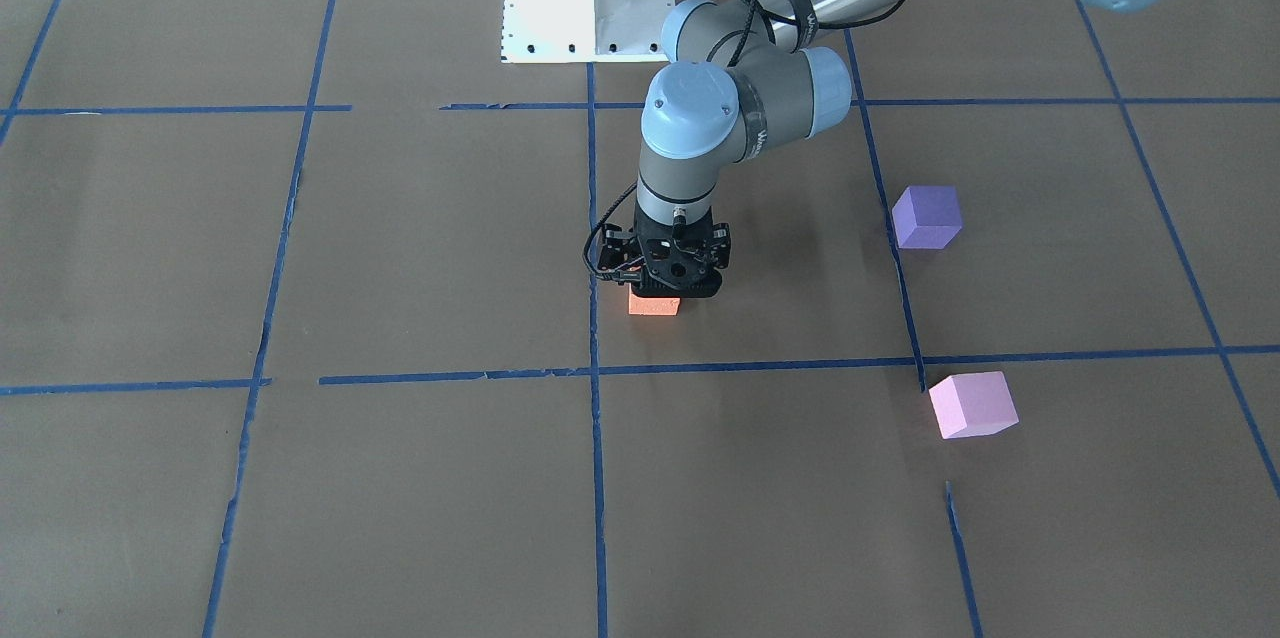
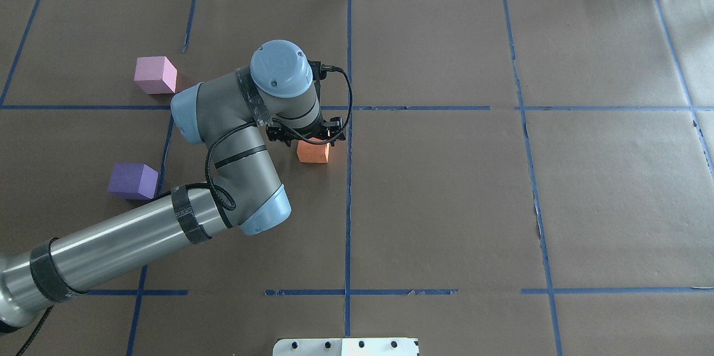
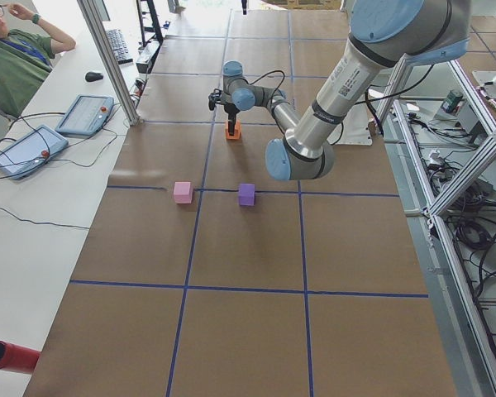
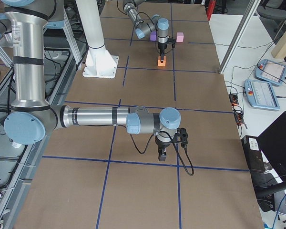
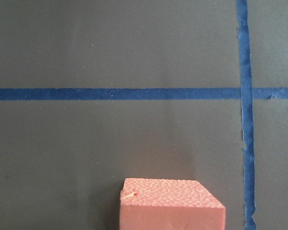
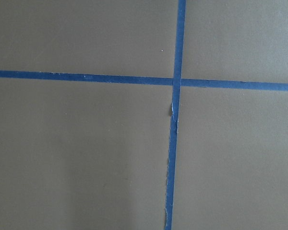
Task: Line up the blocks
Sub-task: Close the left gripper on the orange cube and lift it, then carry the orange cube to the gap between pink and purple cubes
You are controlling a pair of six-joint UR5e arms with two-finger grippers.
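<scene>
The orange block [image 1: 654, 306], centre frame, looks like light, soft foam, so pinch two opposite flat sides gently. Your left claw [image 1: 668, 290] sits over it; you cannot tell whether it's clamped.

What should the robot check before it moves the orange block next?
1. Left gripper right over the orange block: ok.
2. Grip closed on it: cannot tell, that part is hidden.
3. Purple block and pink block well apart from the left gripper: ok.
4. All three in a line: not ok.
5. Right gripper far from all three: ok.
</scene>
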